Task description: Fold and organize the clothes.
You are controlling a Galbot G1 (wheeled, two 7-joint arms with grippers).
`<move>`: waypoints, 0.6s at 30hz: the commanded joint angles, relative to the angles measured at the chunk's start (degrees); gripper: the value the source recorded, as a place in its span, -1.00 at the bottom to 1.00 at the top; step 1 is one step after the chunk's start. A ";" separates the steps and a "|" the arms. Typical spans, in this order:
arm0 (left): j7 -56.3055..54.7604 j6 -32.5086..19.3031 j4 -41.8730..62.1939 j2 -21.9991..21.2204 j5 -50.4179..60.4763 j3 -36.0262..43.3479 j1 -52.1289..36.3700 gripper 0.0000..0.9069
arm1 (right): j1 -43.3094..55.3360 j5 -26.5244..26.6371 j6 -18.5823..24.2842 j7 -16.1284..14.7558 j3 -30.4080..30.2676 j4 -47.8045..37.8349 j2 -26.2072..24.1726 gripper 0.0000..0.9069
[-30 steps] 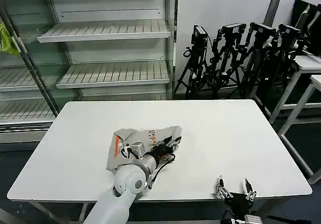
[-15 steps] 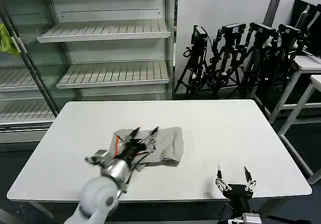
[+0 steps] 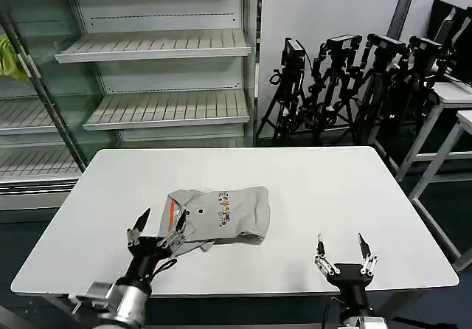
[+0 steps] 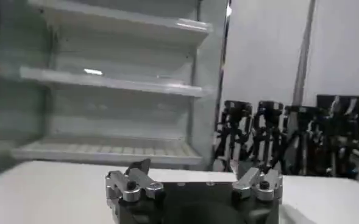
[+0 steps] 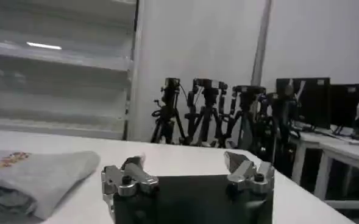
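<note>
The grey T-shirt (image 3: 217, 215) lies on the white bench (image 3: 332, 189), a bit left of the middle of the head picture. It is folded into a small, fairly neat bundle with the little colourful print on top. Its lower left edge looks a bit rumpled, with a flap sticking out. I think the folding is mostly done. What may be left is to smooth that edge or put the bundle where it belongs, but I cannot tell where that is.

The left hand (image 3: 156, 233) is at the lower left of the head picture, just beside the shirt's near corner. Its fingers are spread apart and hold nothing. The right hand (image 3: 344, 255) is at the lower right, well apart from the shirt. Its fingers are also spread and hold nothing.

The head view shows the whole bundle from above, with both hands. The right wrist view looks low across the bench, so I see the shirt (image 5: 36, 176) from the side, soft and thick, past the right hand (image 5: 188, 176). The left wrist view shows the left hand (image 4: 194, 182) wide apart, with shelves (image 4: 112, 85) and tripods (image 4: 277, 137) behind it.
</note>
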 commanded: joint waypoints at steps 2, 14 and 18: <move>1.39 -3.22 -5.18 -1.61 9.54 -3.47 9.84 1.00 | -0.03 -0.28 1.29 -0.04 -0.61 0.59 -0.20 1.00; 2.01 -3.41 -6.07 -2.56 10.05 -3.29 10.95 1.00 | -0.15 -0.88 1.25 0.01 -1.07 0.72 0.25 1.00; 2.03 -3.43 -6.62 -2.85 10.25 -3.24 11.37 1.00 | -0.27 -0.88 1.24 -0.01 -1.11 0.97 0.30 1.00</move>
